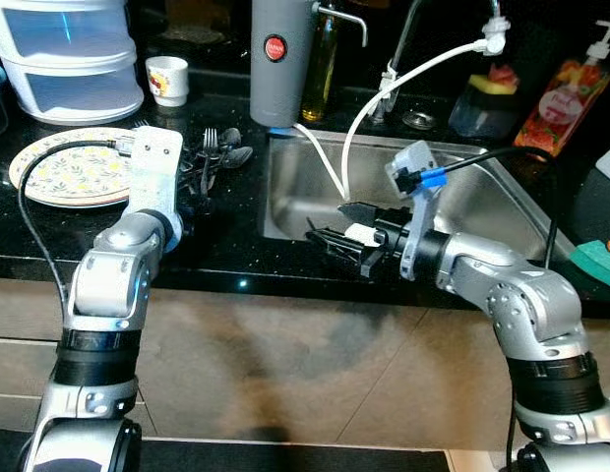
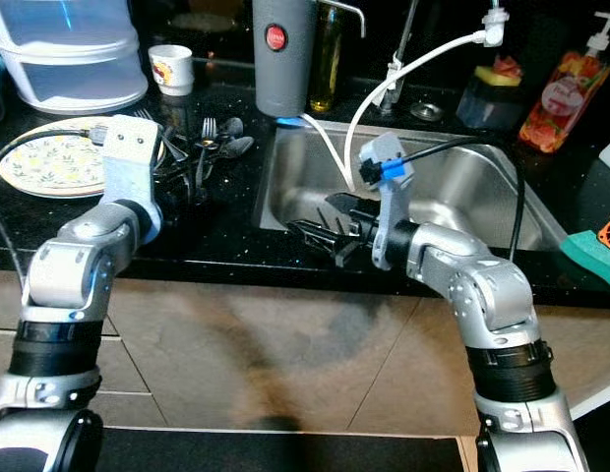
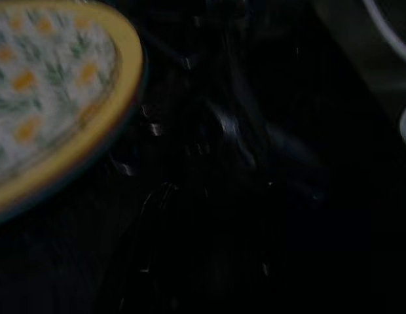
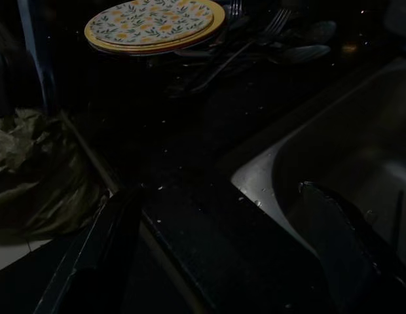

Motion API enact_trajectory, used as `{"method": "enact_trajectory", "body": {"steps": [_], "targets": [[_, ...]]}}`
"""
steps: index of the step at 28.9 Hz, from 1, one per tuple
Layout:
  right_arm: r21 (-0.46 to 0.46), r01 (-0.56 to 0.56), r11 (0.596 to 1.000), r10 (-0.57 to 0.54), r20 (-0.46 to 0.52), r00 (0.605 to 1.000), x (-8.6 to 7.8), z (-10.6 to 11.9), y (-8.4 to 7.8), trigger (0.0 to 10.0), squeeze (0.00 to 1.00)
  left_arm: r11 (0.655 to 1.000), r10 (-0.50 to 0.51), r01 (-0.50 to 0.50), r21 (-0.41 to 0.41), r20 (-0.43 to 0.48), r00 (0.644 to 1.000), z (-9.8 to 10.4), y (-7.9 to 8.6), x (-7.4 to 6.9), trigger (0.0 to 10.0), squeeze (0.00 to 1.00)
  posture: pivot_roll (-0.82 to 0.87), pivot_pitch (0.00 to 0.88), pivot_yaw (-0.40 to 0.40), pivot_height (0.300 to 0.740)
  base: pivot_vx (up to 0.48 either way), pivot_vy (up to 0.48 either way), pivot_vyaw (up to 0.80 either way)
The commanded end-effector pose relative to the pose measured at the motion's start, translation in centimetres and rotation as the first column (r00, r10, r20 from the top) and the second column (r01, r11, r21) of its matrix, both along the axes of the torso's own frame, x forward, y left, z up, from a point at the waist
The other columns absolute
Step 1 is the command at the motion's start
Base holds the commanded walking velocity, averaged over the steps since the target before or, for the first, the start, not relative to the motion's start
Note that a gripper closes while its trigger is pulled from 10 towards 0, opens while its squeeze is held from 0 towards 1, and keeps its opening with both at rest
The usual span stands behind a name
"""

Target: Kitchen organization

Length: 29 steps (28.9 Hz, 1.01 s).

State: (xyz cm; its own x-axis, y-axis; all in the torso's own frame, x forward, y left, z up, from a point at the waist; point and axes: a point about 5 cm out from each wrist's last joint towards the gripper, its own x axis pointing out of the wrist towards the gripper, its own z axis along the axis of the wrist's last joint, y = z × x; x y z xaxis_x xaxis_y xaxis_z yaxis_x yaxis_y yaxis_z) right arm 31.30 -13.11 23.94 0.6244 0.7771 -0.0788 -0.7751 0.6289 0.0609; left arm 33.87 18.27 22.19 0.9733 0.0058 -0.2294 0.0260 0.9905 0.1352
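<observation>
Right end effector (image 1: 335,228) is held released, fingers spread, over the sink's (image 1: 315,177) front edge. Left end effector is lowered at the cutlery (image 1: 218,149) beside the plate (image 1: 64,167) on the black worktop (image 1: 216,246); its state cannot be told.

No text, number or brand can be read. The grey cylinder (image 1: 282,59) on the black counter bears a round red badge (image 1: 274,48) with pale marks too small to make out. The orange pump bottle (image 1: 565,101) behind the sink carries a pictorial label, lettering illegible. The white cup (image 1: 167,80) shows a printed red and yellow motif; no words can be resolved on it.
</observation>
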Motion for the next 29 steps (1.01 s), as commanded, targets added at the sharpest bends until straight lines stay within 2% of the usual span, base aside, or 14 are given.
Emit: {"method": "enact_trajectory", "body": {"steps": [1,8,9,11,15,16,20,29], "targets": [[0.000,0.012,1.000,-0.012,-0.023,1.000,0.0,-0.6,-0.3,10.0,0.00,0.999,0.026,-0.027,-0.032,-0.043,0.999,-0.5,0.3,-0.3,10.0,0.00,0.07,0.000,-0.082,0.740,0.000,0.000,0.00],[-0.001,0.006,1.000,-0.006,-0.016,1.000,0.0,-0.5,-0.1,10.0,0.00,0.999,0.045,-0.045,0.014,-0.024,0.999,-0.1,0.8,-0.6,10.0,0.00,0.07,0.000,-0.087,0.740,0.000,0.000,0.00],[0.002,0.003,1.000,-0.003,-0.016,1.000,-0.1,-0.5,0.1,10.0,0.00,0.995,0.065,-0.064,0.072,-0.010,0.998,-0.1,1.3,-0.6,10.0,0.00,0.07,0.000,-0.087,0.740,0.000,0.000,0.00],[0.003,0.001,1.000,-0.001,-0.017,1.000,-0.1,-0.6,0.1,10.0,0.00,0.991,0.051,-0.053,0.126,0.019,0.999,0.4,1.4,-0.6,10.0,0.00,0.07,0.000,-0.087,0.740,0.000,0.000,0.00],[0.005,0.001,1.000,-0.001,-0.016,1.000,-0.2,-0.5,0.2,10.0,0.00,0.996,-0.011,0.003,0.087,0.089,0.996,2.1,1.0,-0.7,10.0,0.00,0.07,0.000,-0.086,0.740,0.000,0.000,0.00],[0.006,0.002,1.000,-0.002,-0.014,1.000,-0.1,-0.5,0.2,10.0,0.00,0.996,0.023,-0.031,0.082,0.097,0.995,2.5,1.5,-0.7,10.0,0.00,0.07,0.000,-0.086,0.740,0.000,0.000,0.00],[0.006,0.007,1.000,-0.007,-0.013,1.000,-0.1,-0.4,0.0,10.0,0.00,0.994,0.072,-0.077,0.084,0.060,0.996,2.0,2.7,-0.9,10.0,0.00,0.07,0.000,-0.083,0.740,0.000,0.000,0.00],[0.007,-0.001,1.000,0.001,-0.016,1.000,-0.1,-0.5,0.1,10.0,0.00,0.998,0.068,-0.068,0.010,-0.032,0.997,0.0,3.0,-0.9,10.0,0.00,0.07,0.000,-0.087,0.740,0.000,0.000,0.00]]}}
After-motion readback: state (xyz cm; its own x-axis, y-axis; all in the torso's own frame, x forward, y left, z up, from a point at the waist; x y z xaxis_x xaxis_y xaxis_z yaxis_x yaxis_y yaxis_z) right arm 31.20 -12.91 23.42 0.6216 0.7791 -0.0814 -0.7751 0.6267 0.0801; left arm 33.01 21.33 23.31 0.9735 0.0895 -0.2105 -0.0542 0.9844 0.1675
